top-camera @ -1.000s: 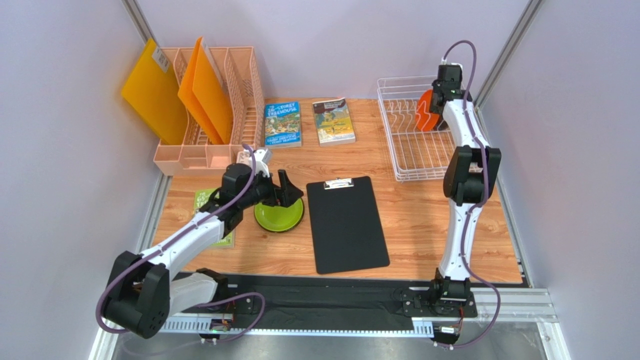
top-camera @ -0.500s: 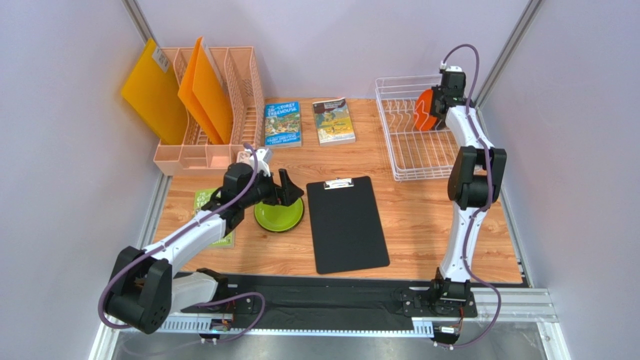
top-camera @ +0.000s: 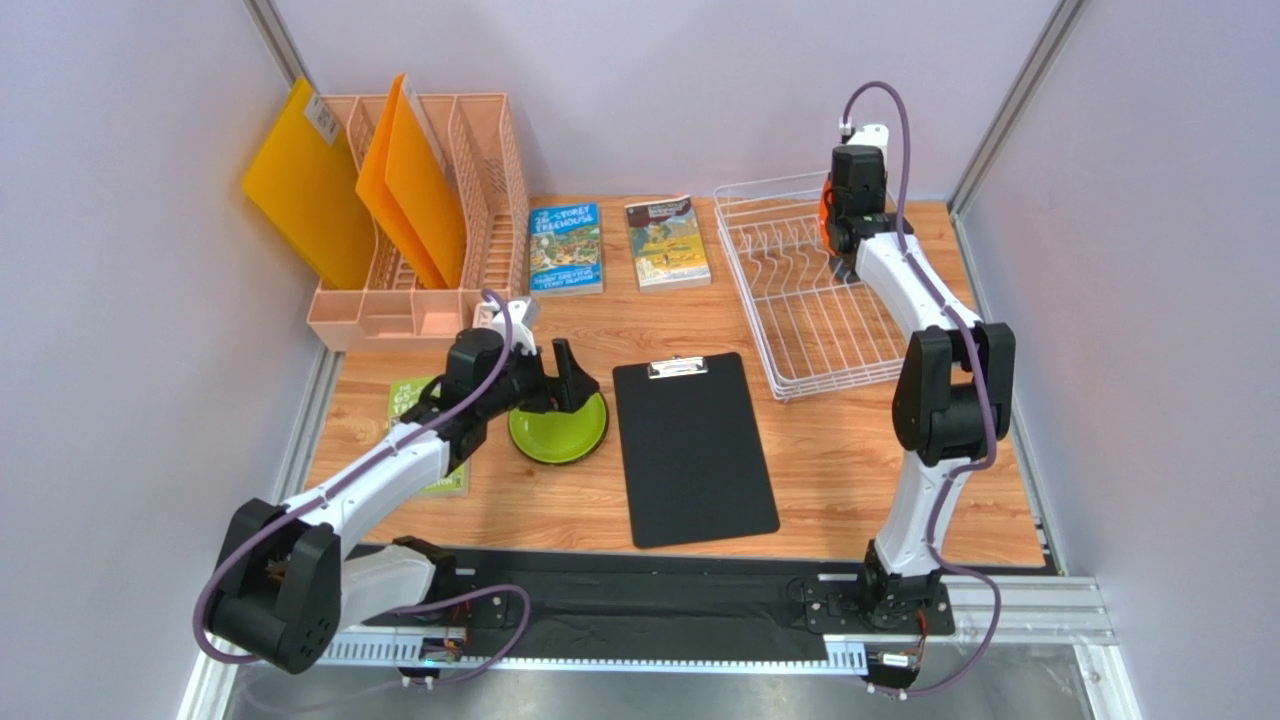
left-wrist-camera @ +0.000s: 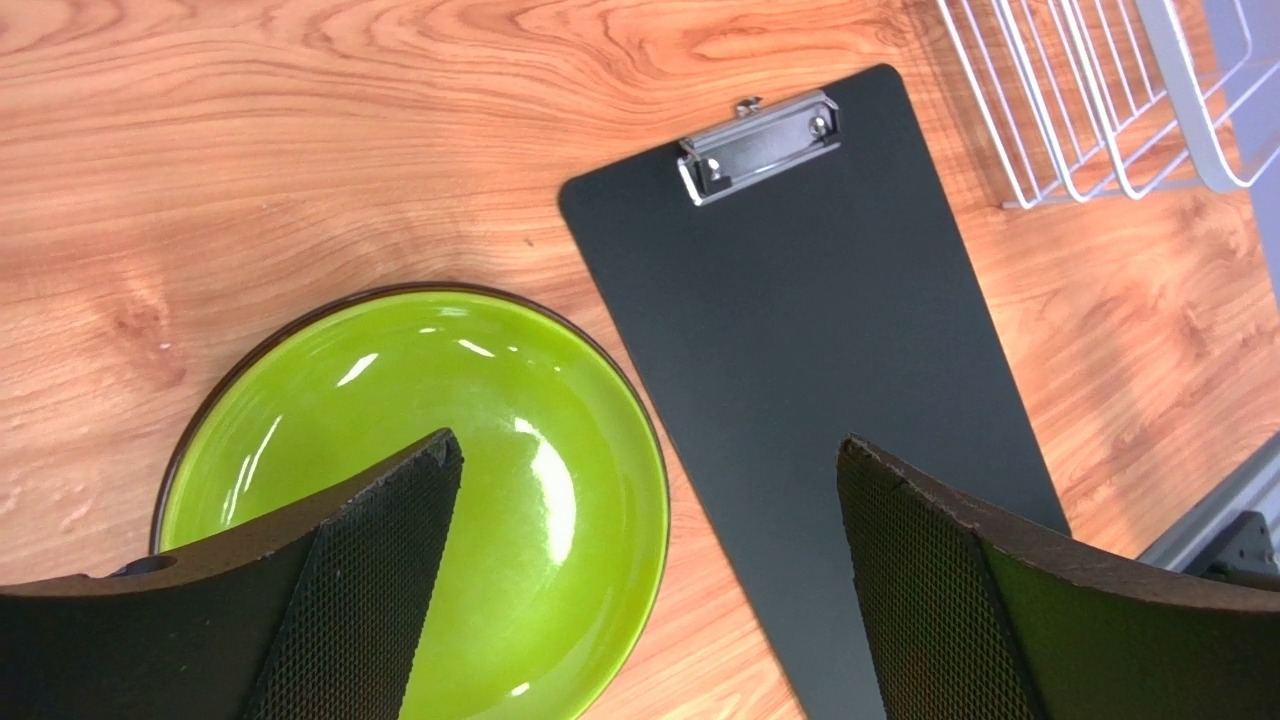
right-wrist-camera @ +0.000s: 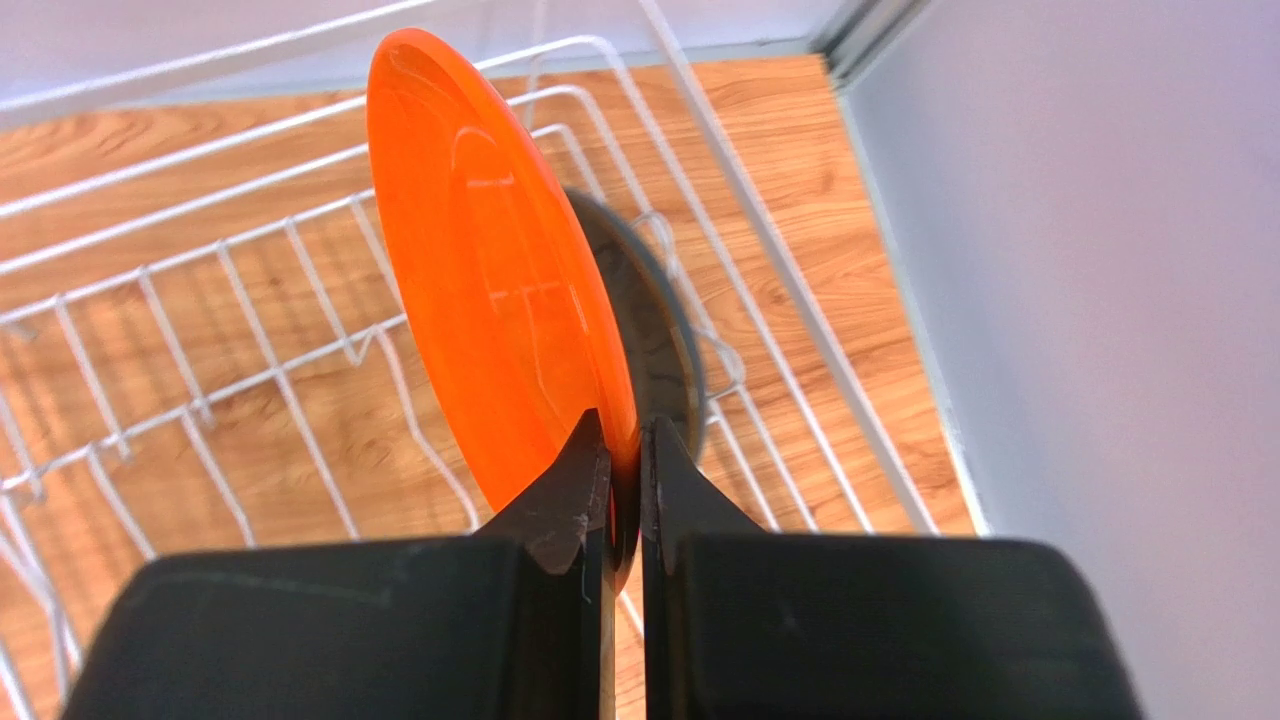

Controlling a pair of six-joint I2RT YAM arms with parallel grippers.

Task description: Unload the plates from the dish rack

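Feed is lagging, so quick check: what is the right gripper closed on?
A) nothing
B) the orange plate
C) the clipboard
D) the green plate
B: the right wrist view shows the right gripper pinching the edge of the upright orange plate.

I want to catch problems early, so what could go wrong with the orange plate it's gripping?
The right gripper pinches the round orange plate only at its rim, so it may pivot or slip. The dark grey plate stands right behind it and could get knocked. The white wire dish rack sits askew and may drag along.
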